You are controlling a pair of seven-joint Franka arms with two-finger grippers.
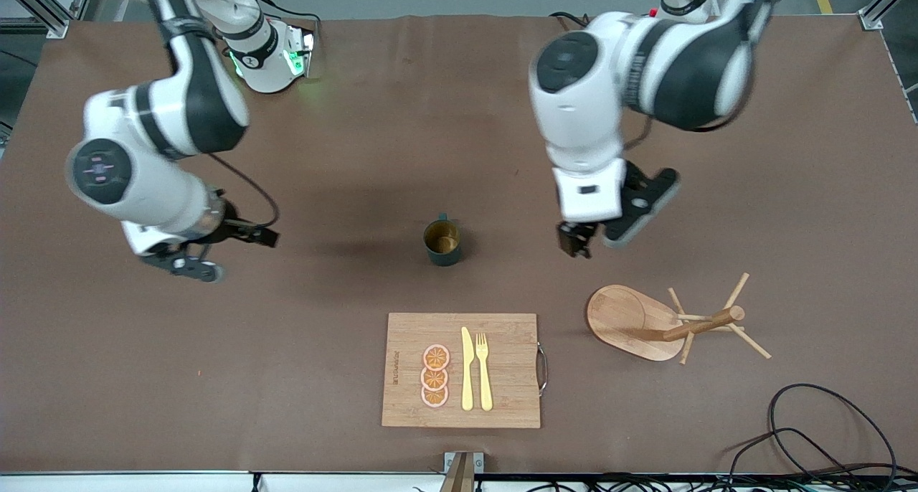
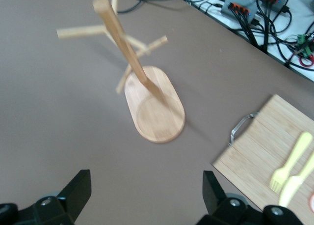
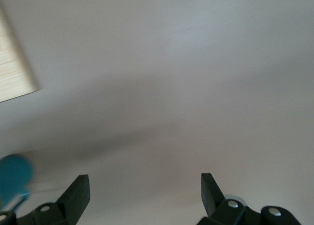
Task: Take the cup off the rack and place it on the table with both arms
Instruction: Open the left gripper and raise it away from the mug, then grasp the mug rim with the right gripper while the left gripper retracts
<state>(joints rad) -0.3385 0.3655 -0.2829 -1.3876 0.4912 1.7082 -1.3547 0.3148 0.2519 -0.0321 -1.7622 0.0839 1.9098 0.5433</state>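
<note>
Cup (image 1: 442,242) sits upright on the table (image 1: 358,155), off the rack (image 1: 645,323), farther from the front camera than the cutting board (image 1: 459,370). Task isn't done yet. Left gripper (image 1: 577,242) hangs over bare table between cup and rack, fingers spread wide, empty. Right gripper (image 1: 188,261) over table toward the right arm's end, also spread, empty. Next, I'd say: grasp the cup with the right gripper without clipping the rack pegs. Plain brown matte surface; cables (image 1: 810,434) at the edge.

Even light, wrist views blurry.
</note>
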